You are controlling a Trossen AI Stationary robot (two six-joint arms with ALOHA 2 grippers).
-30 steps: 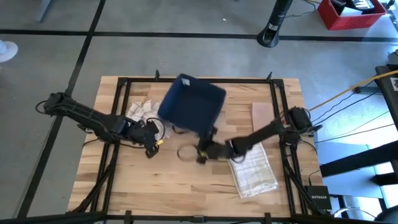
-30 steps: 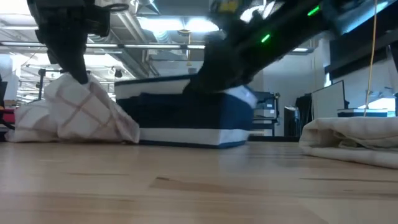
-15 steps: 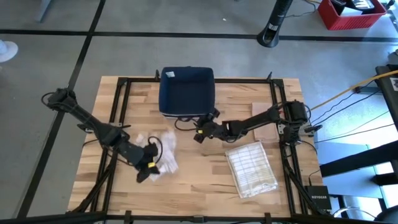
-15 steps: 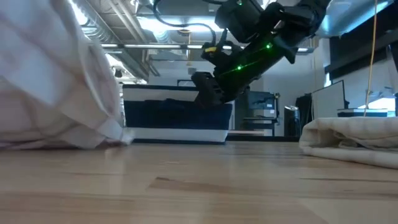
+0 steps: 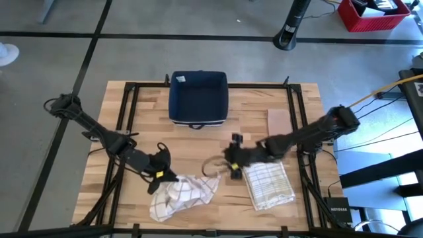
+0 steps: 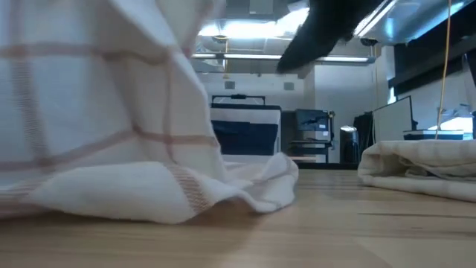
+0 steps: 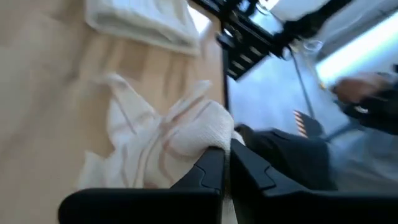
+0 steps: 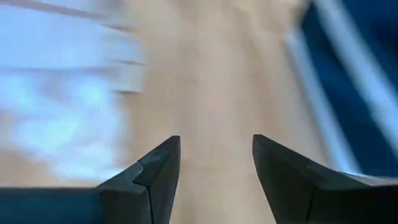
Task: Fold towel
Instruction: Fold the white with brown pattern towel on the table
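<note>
1. Wooden table (image 5: 132, 112) in the high view carried two towels: a crumpled checked towel (image 5: 182, 194) near the front edge and a folded towel (image 5: 268, 183) to its right. One dark blue bin (image 5: 198, 99) stood at the back and a brown pad (image 5: 279, 121) lay right of it. The left gripper (image 5: 160, 173) touched the crumpled towel's left end; the right gripper (image 5: 232, 160) hung between the two towels, just beside the folded one.
2. Low view: the crumpled towel (image 6: 111, 126) filled the left and hid most of the table behind it; the bin (image 6: 245, 134) showed beyond, the folded towel (image 6: 420, 167) at the right.
3. Left wrist view: the left gripper (image 7: 227, 165) was pinched on a bunched part of the crumpled towel (image 7: 161, 137), with the folded towel (image 7: 140, 22) farther off.
4. Right wrist view: the right gripper (image 8: 216, 158) stood with its fingers (image 8: 152, 171) spread apart over bare wood, holding nothing.
</note>
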